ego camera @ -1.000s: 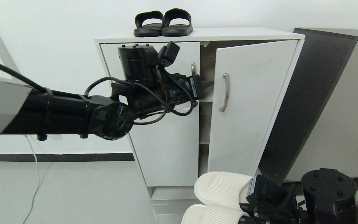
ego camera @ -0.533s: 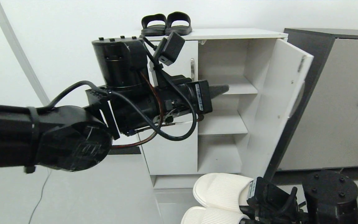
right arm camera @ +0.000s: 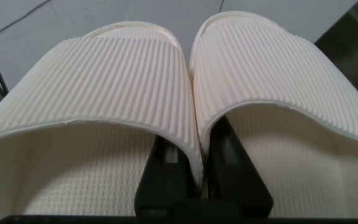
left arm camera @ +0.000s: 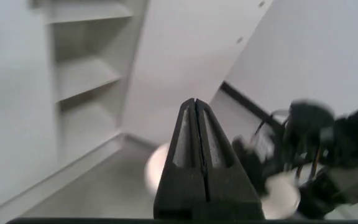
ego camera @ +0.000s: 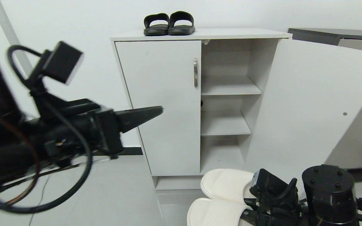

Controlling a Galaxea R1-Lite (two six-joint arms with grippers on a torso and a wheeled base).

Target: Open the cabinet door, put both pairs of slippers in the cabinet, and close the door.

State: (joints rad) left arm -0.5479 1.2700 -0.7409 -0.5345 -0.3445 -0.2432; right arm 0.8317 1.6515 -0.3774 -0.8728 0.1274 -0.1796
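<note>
The left gripper (ego camera: 158, 110) hangs before the closed left door (ego camera: 168, 141) of the cabinet (ego camera: 231, 34), its jaws pressed together on nothing. A pair of black slippers (ego camera: 169, 23) sits on the cabinet's top, by its back edge. The right door (ego camera: 309, 103) stands wide open, baring the shelves (ego camera: 225, 124). Low before the cabinet's bottom edge, the right gripper (ego camera: 258, 194) clamps the white slippers (ego camera: 223, 186) together by their touching inner walls.

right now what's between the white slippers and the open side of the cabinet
Nothing. In the head view the stretch from the white slippers to the open shelves is bare; the left gripper sits aside, before the shut left door.
</note>
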